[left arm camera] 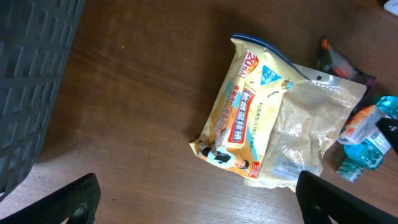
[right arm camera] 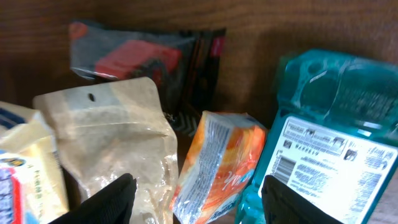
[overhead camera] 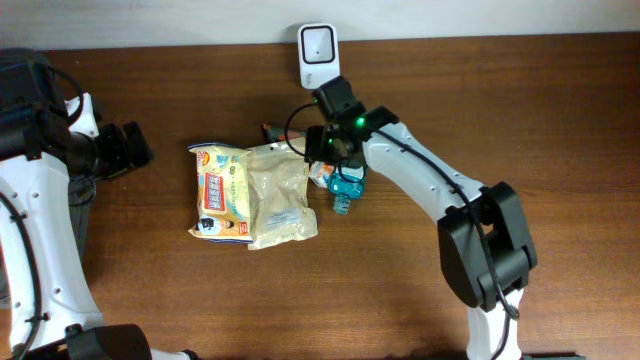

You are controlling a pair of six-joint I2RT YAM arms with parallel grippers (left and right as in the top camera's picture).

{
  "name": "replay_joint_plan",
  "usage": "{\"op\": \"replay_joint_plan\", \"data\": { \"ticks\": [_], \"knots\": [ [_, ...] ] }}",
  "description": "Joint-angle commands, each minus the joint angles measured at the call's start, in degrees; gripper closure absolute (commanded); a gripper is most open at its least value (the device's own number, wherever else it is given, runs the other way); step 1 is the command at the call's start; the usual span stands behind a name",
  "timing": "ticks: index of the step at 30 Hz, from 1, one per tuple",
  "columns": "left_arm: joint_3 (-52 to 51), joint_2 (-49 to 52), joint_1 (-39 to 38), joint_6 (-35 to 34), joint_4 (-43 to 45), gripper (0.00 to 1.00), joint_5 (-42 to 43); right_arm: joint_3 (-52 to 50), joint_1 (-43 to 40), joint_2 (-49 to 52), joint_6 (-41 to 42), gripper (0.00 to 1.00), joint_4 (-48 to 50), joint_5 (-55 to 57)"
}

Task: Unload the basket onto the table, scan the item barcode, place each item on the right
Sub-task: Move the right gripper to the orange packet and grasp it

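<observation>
Orange pack: glossy, with a white panel of small print, tilted on the desk below the open jaws of the right gripper and just beside a teal bottle with a barcode label. Those jaws are not holding the orange pack, and its print is too blurred to read. The left gripper jaws stand wide, holding nothing. The desk is dark wood; at its far edge a white scanner stands by a pale wall
</observation>
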Motion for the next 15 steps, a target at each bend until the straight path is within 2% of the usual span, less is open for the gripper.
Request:
{"op": "replay_joint_plan", "data": {
  "ticks": [1, 8, 9, 11, 15],
  "knots": [
    [-0.24, -0.76, 0.2, -0.5, 0.07, 0.01, 0.57, 1.18, 0.22, 1.84, 2.56, 0.34, 0.11, 4.52],
    [-0.24, -0.76, 0.2, -0.5, 0.07, 0.01, 0.59, 1.16, 0.59, 4.26, 2.54, 0.35, 0.09, 3.63],
    [-0.24, -0.76, 0.2, -0.5, 0.07, 0.01, 0.57, 1.16, 0.59, 4.26, 2.54, 0.38, 0.09, 3.74],
    [-0.24, -0.76, 0.2, -0.5, 0.07, 0.01, 0.59, 1.16, 0.33, 4.26, 2.54, 0.49, -0.22, 3.87],
    [-0.24, -0.76, 0.2, -0.5, 0.07, 0.01, 0.57, 1.16, -0.02, 4.26, 2.51, 0.58, -1.05, 4.9]
  ]
}}
